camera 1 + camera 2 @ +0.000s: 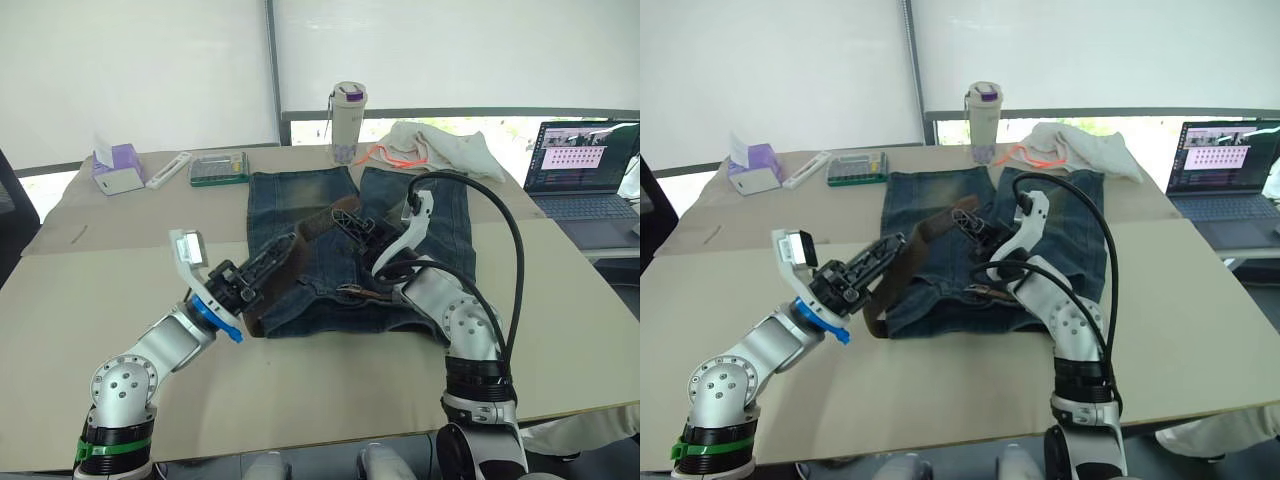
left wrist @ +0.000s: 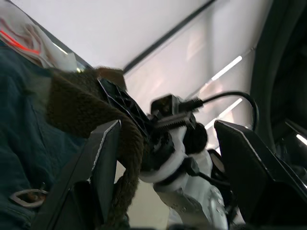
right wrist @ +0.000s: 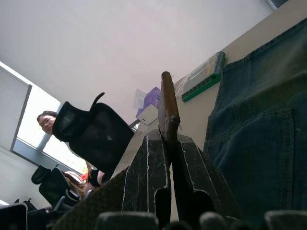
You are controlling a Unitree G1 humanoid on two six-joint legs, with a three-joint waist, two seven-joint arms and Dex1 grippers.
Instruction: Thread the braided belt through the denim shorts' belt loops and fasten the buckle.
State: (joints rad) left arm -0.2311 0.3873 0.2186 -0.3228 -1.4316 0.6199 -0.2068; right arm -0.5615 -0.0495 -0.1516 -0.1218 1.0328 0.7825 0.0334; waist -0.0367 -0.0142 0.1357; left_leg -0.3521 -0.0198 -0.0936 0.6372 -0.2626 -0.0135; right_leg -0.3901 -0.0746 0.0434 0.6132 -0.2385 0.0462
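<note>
The denim shorts (image 1: 440, 225) lie flat mid-table, legs pointing away and the waistband toward me. The braided belt (image 1: 315, 228) rises off the waistband's left end and runs slanting above the shorts. My right gripper (image 1: 350, 215) is shut on the strap near its free end, which sticks up past the fingertips (image 3: 168, 103). My left gripper (image 1: 285, 250) is open around the strap lower down, and the belt (image 2: 76, 105) rests against one finger. A small metal piece that looks like the buckle (image 1: 352, 292) lies at mid-waistband. I cannot make out the belt loops.
Along the table's far edge stand a bottle (image 1: 348, 122), a green box (image 1: 218, 168), a purple tissue box (image 1: 118, 168) and a cream cloth with orange trim (image 1: 440, 148). A laptop (image 1: 580, 160) sits at the right. A person (image 3: 48, 122) sits beyond a black chair (image 3: 91, 134).
</note>
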